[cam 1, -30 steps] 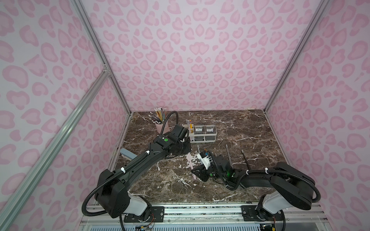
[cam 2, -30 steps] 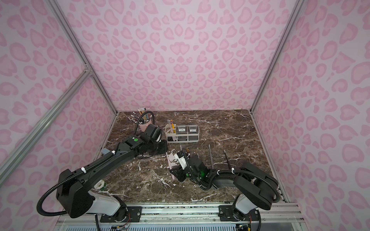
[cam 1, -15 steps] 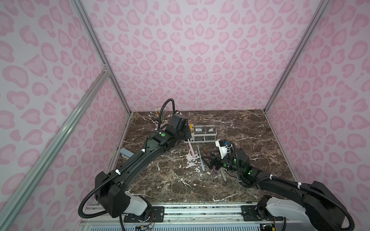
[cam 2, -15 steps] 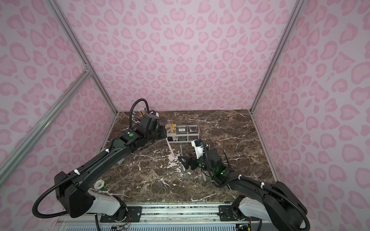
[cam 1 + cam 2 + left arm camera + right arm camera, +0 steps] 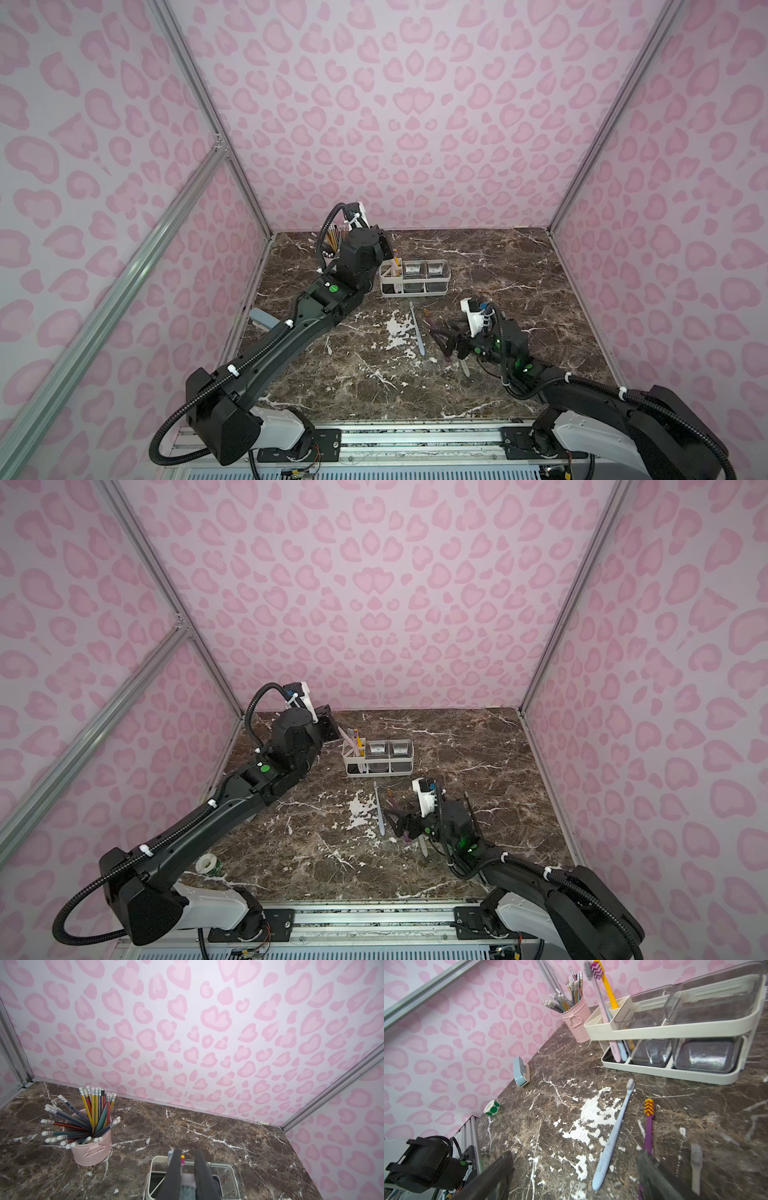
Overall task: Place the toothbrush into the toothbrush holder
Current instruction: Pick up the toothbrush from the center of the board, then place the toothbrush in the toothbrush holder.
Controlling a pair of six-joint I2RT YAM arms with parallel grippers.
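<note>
The white toothbrush holder stands at the back of the table, its slot end to the left. My left gripper hovers over that end, shut on a pink toothbrush that slants down toward the slots. A yellow-handled brush also stands there. My right gripper is wide open, low over the table. A light blue toothbrush lies between its fingers. A purple one runs under one finger.
A pink cup of pencils stands left of the holder. A grey-bristled white brush lies beside the purple one. A blue-grey block and a roll of green stickers sit by the left wall.
My left gripper has carried the pink toothbrush from mid-table back to the holder's slot end. My right gripper has opened wide and drawn back to the right.
</note>
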